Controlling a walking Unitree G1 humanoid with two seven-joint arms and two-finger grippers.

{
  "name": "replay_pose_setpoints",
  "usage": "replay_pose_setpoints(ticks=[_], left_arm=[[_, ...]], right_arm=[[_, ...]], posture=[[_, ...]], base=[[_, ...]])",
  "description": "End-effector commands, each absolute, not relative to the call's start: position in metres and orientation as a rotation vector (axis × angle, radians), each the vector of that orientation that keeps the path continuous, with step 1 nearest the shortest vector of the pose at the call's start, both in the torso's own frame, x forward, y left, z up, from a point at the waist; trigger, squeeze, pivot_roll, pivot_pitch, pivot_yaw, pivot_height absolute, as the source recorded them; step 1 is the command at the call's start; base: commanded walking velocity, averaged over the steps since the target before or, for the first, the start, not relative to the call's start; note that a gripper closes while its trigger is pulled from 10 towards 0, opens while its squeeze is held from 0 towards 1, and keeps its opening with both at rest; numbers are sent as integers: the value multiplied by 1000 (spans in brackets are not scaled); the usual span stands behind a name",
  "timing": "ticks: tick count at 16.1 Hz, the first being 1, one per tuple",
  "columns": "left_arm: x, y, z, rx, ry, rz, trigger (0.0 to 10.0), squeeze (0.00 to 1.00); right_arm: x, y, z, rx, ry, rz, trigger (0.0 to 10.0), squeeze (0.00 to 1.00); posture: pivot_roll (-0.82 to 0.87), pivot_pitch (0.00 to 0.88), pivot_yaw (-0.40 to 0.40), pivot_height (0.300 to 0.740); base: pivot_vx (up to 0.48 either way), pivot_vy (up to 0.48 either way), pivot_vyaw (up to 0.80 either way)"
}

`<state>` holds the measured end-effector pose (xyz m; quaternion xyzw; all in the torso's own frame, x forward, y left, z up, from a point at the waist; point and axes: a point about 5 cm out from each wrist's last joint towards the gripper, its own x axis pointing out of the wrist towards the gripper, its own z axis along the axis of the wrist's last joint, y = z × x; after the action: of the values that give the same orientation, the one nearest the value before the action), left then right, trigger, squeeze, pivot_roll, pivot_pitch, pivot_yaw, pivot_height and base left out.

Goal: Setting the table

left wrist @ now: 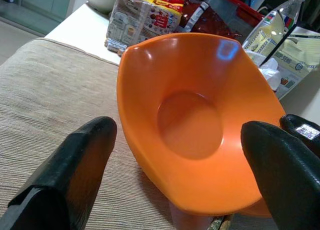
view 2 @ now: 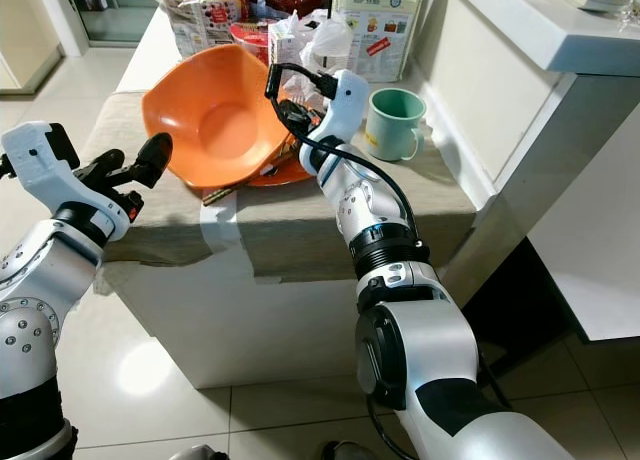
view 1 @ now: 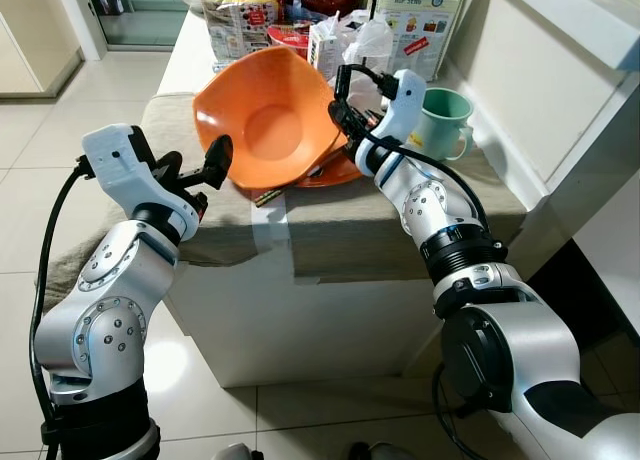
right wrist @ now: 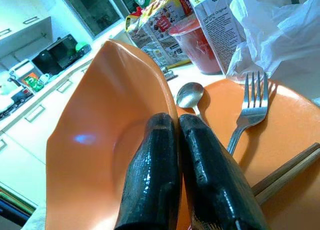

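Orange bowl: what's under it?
The tilted orange bowl leans over an orange plate. On the plate lie a spoon, a fork and chopsticks. The right end effector pinches the bowl's rim. The bowl covers the plate's far part.

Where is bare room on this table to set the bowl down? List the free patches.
Free: the beige cloth in front of the green mug, and the strip left of the orange bowl. Crowded: the table's back, packed with snack bags and cartons; the orange plate holds cutlery.
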<state>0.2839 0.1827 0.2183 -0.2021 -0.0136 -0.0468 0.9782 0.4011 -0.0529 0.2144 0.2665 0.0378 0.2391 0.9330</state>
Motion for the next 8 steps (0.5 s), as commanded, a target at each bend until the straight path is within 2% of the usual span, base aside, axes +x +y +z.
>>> replay_pose_setpoints(ticks=[1, 8], left_arm=[[285, 181, 221, -408, -30, -93, 10000, 0], [286, 182, 216, -418, -17, -68, 10000, 0]], right_arm=[[401, -56, 221, 564, 34, 492, 0, 0], [398, -53, 218, 555, 20, 504, 0, 0]], posture=[[2, 78, -38, 740], [2, 82, -35, 740]], base=[[0, 0, 0], [0, 0, 0]])
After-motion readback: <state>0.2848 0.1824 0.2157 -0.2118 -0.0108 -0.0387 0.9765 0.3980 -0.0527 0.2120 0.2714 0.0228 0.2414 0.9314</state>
